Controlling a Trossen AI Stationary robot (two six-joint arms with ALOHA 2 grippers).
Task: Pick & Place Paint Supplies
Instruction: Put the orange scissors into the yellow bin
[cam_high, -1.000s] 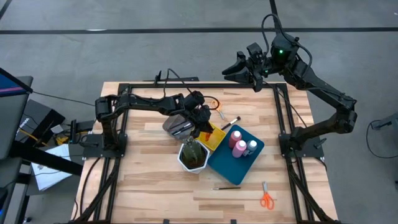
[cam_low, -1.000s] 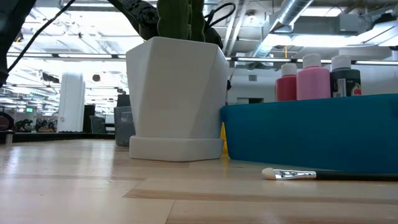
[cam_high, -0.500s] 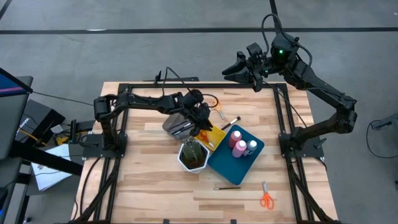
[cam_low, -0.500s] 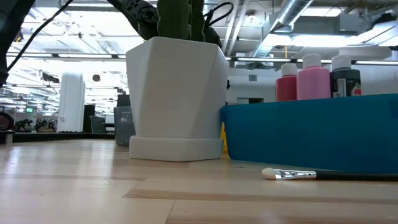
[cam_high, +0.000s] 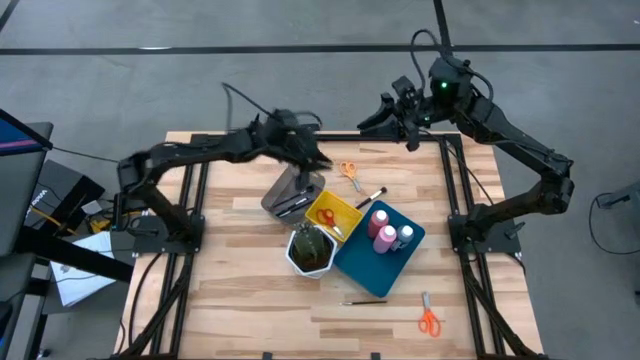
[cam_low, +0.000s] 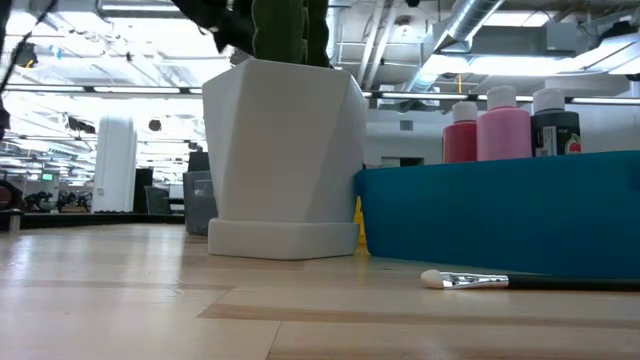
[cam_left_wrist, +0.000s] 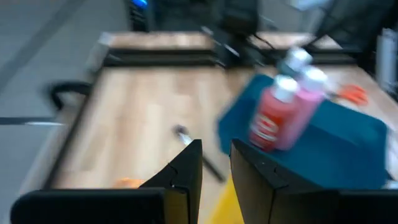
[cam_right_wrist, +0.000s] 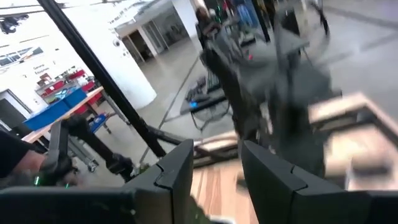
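Two pink bottles (cam_high: 383, 228) and the dark white-capped bottle (cam_high: 405, 235) stand upright in the blue tray (cam_high: 372, 265). They also show in the low view (cam_low: 503, 125) and the left wrist view (cam_left_wrist: 280, 118). Orange scissors (cam_high: 350, 173) lie flat on the table near the far edge. A second pair of scissors (cam_high: 429, 318) lies at the near right. One brush (cam_high: 372, 197) lies beside the yellow tray, another brush (cam_high: 365, 301) near the front. My left gripper (cam_high: 310, 158) hovers over the far side of the grey tray, narrowly open and empty (cam_left_wrist: 216, 165). My right gripper (cam_high: 385, 105) is open above the far edge.
The white hexagonal pot (cam_high: 312, 250) with its green plant stands in front of the yellow tray (cam_high: 335, 213) and just left of the blue tray, and fills the low view (cam_low: 285, 150). The grey tray (cam_high: 290, 195) lies behind it. A black frame (cam_high: 455, 190) borders the table.
My left arm has pulled away from the yellow tray, swinging up and toward the table's far-left, and shows blurred. The yellow tray now lies uncovered. The bottles, brushes and scissors have stayed put.
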